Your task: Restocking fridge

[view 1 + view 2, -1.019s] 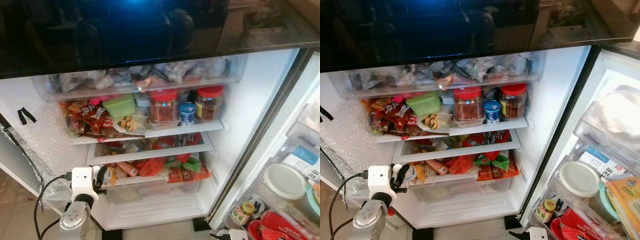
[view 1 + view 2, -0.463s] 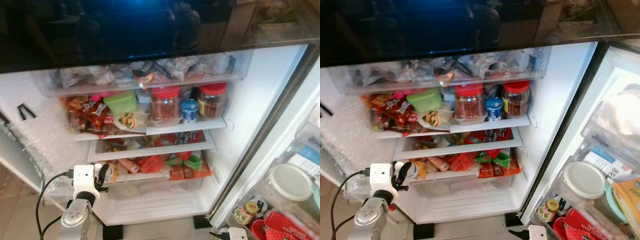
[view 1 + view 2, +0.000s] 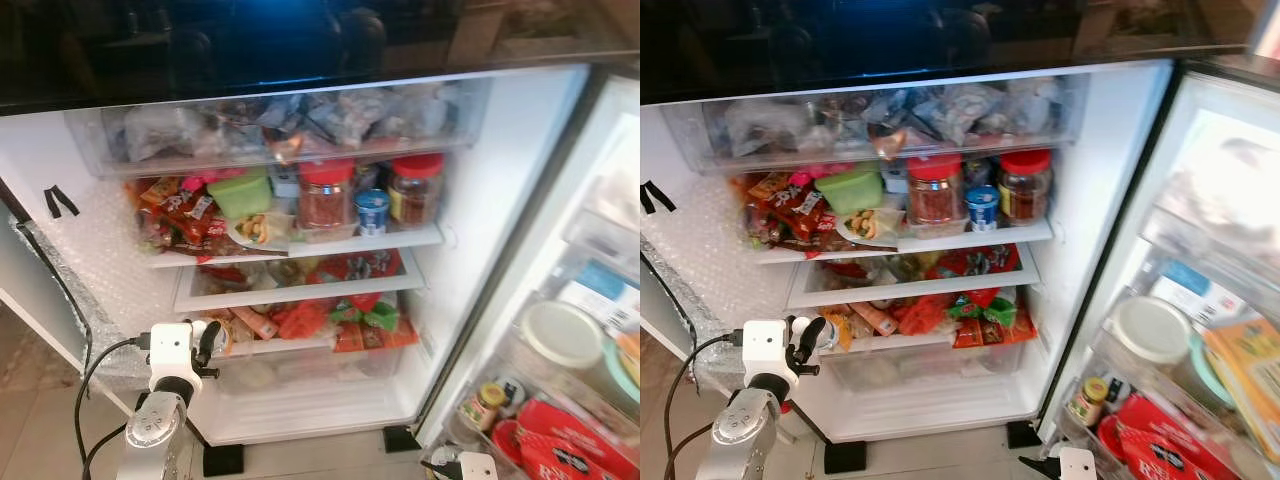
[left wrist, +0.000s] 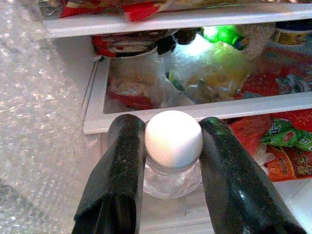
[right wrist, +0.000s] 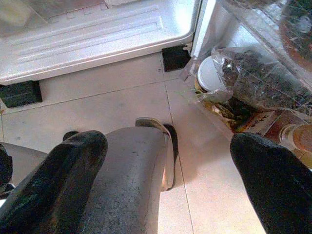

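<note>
Before the open fridge, at its lower left, the left gripper is held up with a small glass jar clamped between its two black fingers. The jar's white cap is seen from above in the left wrist view, with the clear glass body below it, and the jaws are pressed against both sides of the cap. In the head views the jar is level with the lowest shelf, just outside the fridge's left edge, close to the bubble wrap that is spread along the left inner wall.

Higher up, two red-lidded jars and a small blue-lidded tub are stood on the upper shelf, with a green container and red snack packets to their left. A clear drawer of wrapped items is set above them. Red and green packets are piled on the lower shelves.

On the right, the open door's racks are stocked with a white-lidded tub and a small yellow-capped bottle.

The right gripper is hung low over the tiled floor, its jaws spread wide apart with nothing between them, beside a dark sandal and a grey trouser leg.
</note>
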Available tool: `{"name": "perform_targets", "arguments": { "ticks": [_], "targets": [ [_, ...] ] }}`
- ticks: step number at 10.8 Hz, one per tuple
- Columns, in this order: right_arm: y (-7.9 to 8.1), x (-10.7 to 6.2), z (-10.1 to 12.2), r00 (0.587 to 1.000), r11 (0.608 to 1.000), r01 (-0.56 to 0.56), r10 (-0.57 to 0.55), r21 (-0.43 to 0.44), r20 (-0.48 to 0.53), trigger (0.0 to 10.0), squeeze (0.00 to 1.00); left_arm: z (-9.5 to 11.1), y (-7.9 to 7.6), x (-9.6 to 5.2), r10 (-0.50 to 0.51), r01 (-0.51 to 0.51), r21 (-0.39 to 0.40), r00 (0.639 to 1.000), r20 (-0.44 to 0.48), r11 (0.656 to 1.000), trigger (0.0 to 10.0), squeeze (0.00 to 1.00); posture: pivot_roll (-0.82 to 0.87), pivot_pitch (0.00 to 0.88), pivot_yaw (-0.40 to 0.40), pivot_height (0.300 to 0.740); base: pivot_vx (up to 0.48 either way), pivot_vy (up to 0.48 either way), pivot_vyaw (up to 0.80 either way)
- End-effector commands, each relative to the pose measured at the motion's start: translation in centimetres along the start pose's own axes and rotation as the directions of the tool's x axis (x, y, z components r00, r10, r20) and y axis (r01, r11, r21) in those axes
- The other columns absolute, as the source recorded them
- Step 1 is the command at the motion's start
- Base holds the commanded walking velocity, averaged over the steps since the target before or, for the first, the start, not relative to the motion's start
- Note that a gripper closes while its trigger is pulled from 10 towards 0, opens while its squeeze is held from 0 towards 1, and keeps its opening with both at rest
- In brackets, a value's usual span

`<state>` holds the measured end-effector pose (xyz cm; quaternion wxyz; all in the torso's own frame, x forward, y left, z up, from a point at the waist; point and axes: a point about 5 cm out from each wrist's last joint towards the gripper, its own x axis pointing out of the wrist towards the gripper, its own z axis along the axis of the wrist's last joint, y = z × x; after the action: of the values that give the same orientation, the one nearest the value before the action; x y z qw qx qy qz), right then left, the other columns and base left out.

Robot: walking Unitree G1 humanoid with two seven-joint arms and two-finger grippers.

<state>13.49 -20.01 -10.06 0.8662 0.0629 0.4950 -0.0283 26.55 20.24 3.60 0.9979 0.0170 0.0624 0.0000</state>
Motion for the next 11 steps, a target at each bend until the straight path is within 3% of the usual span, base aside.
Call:
{"name": "perform_targets", "arguments": {
  "ticks": [1,6,11],
  "targets": [
    [0.1,-0.1,-0.5,1.0,1.0,-0.003,0.003,0.005,-0.018,10.0,0.0,1.1,0.0,0.5,0.0,-0.001,0.011,0.999,0.044,1.0,10.0,0.0,-0.12,0.0,0.063,0.681,0.0,0.0,0.0],
    [0.2,-0.1,-0.5,1.0,1.0,-0.013,0.013,0.004,-0.015,10.0,0.0,1.8,-0.2,0.8,-0.001,0.0,0.017,0.998,0.07,1.0,10.0,0.0,-0.12,0.0,0.066,0.616,0.0,0.0,0.0],
    [0.2,-0.1,-0.5,1.0,1.0,-0.012,0.013,0.017,-0.009,10.0,0.0,3.0,-0.6,1.3,-0.016,0.012,0.037,0.994,0.106,0.999,10.0,0.0,-0.12,0.0,0.062,0.616,0.0,0.0,0.0]
  ]
}}
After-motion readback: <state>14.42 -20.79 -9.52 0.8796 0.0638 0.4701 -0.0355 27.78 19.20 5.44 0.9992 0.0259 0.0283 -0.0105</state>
